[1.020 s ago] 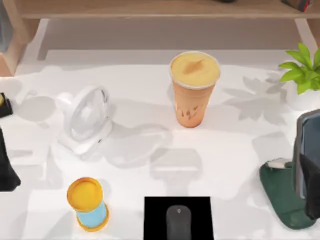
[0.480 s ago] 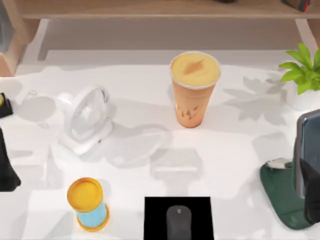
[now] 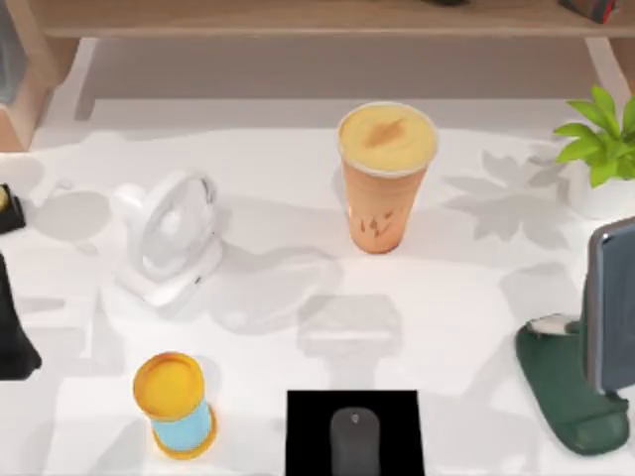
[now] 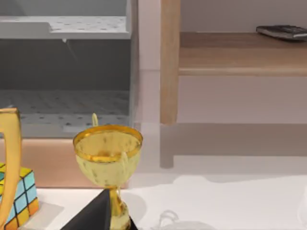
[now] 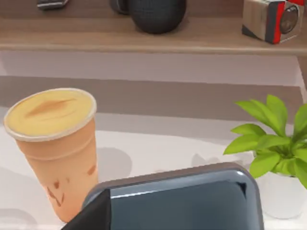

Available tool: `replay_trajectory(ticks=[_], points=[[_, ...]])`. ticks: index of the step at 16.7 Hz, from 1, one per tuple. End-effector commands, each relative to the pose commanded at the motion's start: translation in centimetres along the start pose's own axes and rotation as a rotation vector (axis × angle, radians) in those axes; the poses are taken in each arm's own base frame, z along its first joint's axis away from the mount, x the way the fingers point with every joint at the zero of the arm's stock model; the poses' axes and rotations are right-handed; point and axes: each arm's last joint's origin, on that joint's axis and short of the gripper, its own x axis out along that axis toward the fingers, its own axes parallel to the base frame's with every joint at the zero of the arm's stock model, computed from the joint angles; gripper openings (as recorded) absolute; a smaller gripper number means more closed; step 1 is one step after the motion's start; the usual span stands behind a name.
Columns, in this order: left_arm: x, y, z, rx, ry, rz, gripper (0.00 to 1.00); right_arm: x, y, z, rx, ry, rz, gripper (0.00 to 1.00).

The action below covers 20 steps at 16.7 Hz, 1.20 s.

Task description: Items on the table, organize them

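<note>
1. Slab [image 3: 610, 302], grey-blue, phone-like: stood upright on a dark green stand [image 3: 561, 387] at the table's [image 3: 476, 297] right edge, its long axis vertical. In the right wrist view the slab [image 5: 192, 201] is seen close in front of the camera, so the right arm is judged the nearer one.
2. Right gripper: its state cannot be told; whether the slab is held or touched cannot be told either.
3. Drink cup [image 3: 385, 174], orange, flat cream-coloured top: placed upright at table centre-rear, well apart from the slab, to its left.
4. Mouse [image 3: 354, 441], dark grey: laid on a black mat [image 3: 303, 436] at the front edge, centre.
5. Left arm [image 3: 12, 327]: parked at the left edge; the fingers' state cannot be told.
</note>
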Motion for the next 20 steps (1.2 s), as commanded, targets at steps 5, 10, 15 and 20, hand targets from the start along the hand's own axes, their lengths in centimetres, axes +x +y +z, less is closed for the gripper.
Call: replay_trajectory(ticks=[5, 10, 15, 20], points=[[0.0, 0.0, 0.0, 0.000, 0.000, 0.000, 1.00, 0.5, -2.8, -2.5, -0.002, -0.126, -0.097, 1.00], [0.0, 0.0, 0.0, 0.000, 0.000, 0.000, 1.00, 1.2, -4.9, -5.9, -0.041, -0.184, -0.206, 1.00], [0.0, 0.0, 0.0, 0.000, 0.000, 0.000, 1.00, 1.5, -5.4, -7.3, -0.059, -0.196, -0.218, 1.00], [0.1, -0.2, 0.3, -0.001, 0.002, -0.009, 1.00, 1.5, -5.4, -7.3, -0.059, -0.196, -0.218, 1.00]])
